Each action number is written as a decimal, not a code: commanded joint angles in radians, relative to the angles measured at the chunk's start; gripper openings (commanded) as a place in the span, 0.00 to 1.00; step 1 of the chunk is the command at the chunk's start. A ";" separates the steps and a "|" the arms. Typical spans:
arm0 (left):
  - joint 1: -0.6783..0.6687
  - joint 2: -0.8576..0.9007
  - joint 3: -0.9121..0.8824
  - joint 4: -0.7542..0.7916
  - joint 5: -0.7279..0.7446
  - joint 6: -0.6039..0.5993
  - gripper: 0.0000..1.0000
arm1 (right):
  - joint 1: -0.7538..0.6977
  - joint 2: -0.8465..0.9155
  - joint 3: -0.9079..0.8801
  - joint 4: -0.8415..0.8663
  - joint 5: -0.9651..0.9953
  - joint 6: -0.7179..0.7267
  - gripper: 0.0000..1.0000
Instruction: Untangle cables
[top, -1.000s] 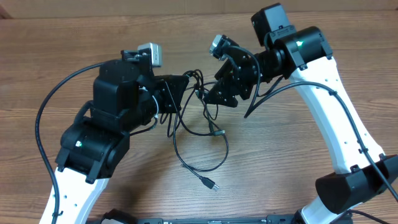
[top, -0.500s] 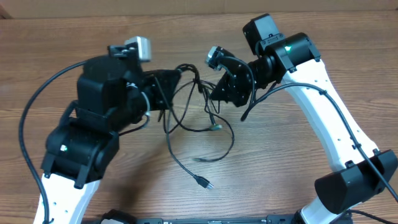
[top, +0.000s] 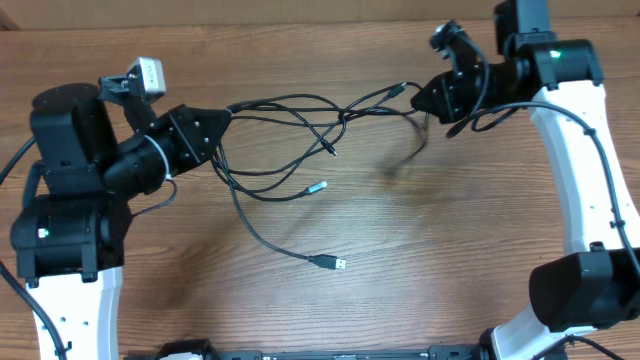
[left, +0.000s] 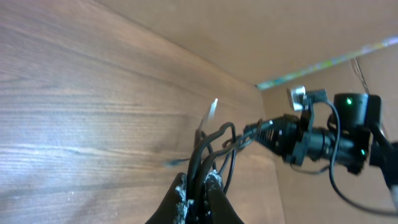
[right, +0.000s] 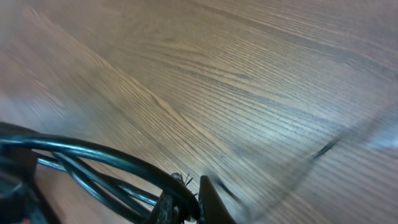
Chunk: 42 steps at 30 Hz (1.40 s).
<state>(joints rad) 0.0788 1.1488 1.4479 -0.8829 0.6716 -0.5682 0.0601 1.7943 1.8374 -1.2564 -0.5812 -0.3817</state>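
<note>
Several thin black cables (top: 300, 105) stretch across the wooden table between my two grippers. My left gripper (top: 222, 118) is shut on a bunch of them; in the left wrist view the strands (left: 208, 146) rise from between its closed tips (left: 198, 186). My right gripper (top: 420, 98) is shut on the cables' other end, and a black cord (right: 99, 152) curves into its jaws (right: 189, 208). Loose ends hang down onto the table: a silvery-white tipped plug (top: 318, 187), a metal-tipped plug (top: 331, 263) and a short dark end (top: 328, 152).
The right arm's white link (top: 585, 150) runs down the right side and the left arm's black body (top: 70, 190) fills the left. Thicker black arm cables (top: 490, 115) hang by the right wrist. The right arm (left: 323, 137) shows in the left wrist view.
The arms have drawn apart, the left one leftward and the right one back and to the right. The bunched cables between them are now pulled out into long strands.
</note>
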 joint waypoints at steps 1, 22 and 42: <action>0.097 -0.020 0.044 0.001 0.006 0.069 0.05 | -0.133 -0.005 -0.003 0.013 0.132 0.069 0.04; 0.161 -0.018 0.068 -0.037 0.138 0.121 0.06 | -0.356 -0.006 -0.003 -0.075 -0.345 -0.148 0.67; -0.121 0.081 0.068 0.009 0.077 0.003 0.04 | 0.215 -0.006 -0.003 -0.217 -0.357 -0.483 0.78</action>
<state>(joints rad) -0.0315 1.2133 1.4860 -0.8833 0.7509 -0.5472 0.2398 1.7966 1.8370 -1.4693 -0.9314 -0.8433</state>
